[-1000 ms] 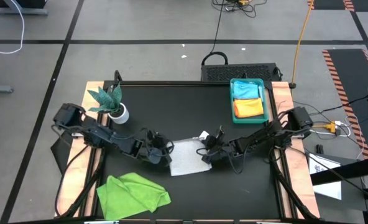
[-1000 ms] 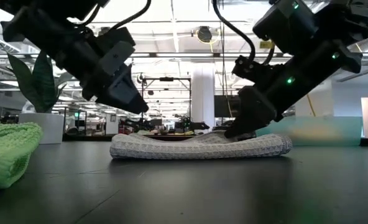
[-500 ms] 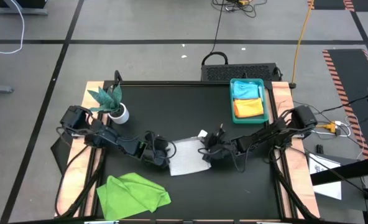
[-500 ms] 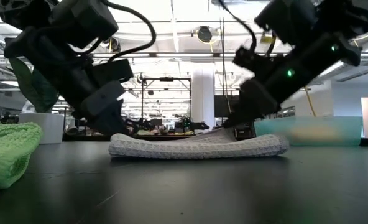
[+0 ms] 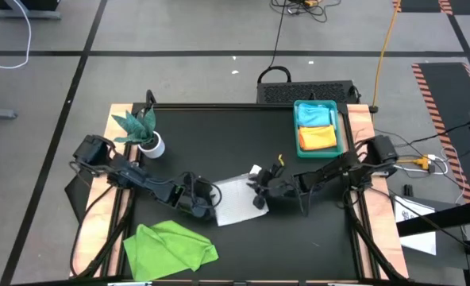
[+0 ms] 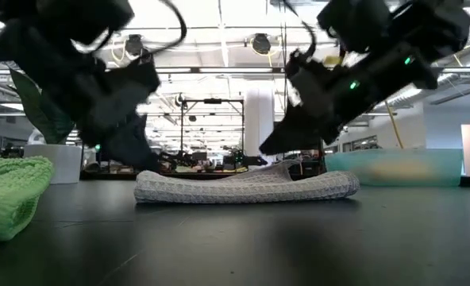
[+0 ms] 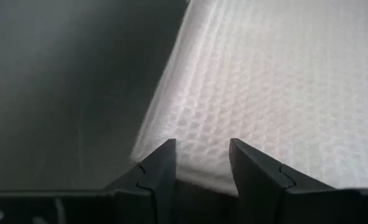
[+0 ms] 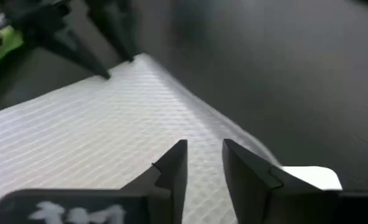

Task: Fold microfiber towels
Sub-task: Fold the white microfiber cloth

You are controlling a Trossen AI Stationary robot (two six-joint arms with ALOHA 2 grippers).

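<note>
A folded white-grey towel [image 5: 236,199] lies flat on the black table's middle. My left gripper [image 5: 207,208] is open and slants down at the towel's left edge [image 7: 190,174], which shows between its two fingers. My right gripper [image 5: 257,191] is open and hovers just above the towel's right half [image 8: 109,143], pointing toward the left arm. A lime green towel [image 5: 171,248] lies crumpled at the near left. A pale blue towel [image 5: 316,116] and an orange one [image 5: 317,138] lie in the teal tray [image 5: 344,131]. My left gripper stands with its open fingers [image 7: 162,171] on either side of a stretch of the white-grey towel's left edge, slanting down from the table's left. I cannot tell whether the fingertips touch the cloth or the table.
A small plant in a white pot [image 5: 149,143] stands at the far left of the table. The teal tray sits at the far right corner. A white label [image 8: 311,177] lies at the towel's right edge, beside my right gripper.
My right gripper has come off the right part of the white-grey towel, risen a little and shifted toward the table's left. My left gripper has sunk toward the towel's left edge. The towel stays flat on the table.
</note>
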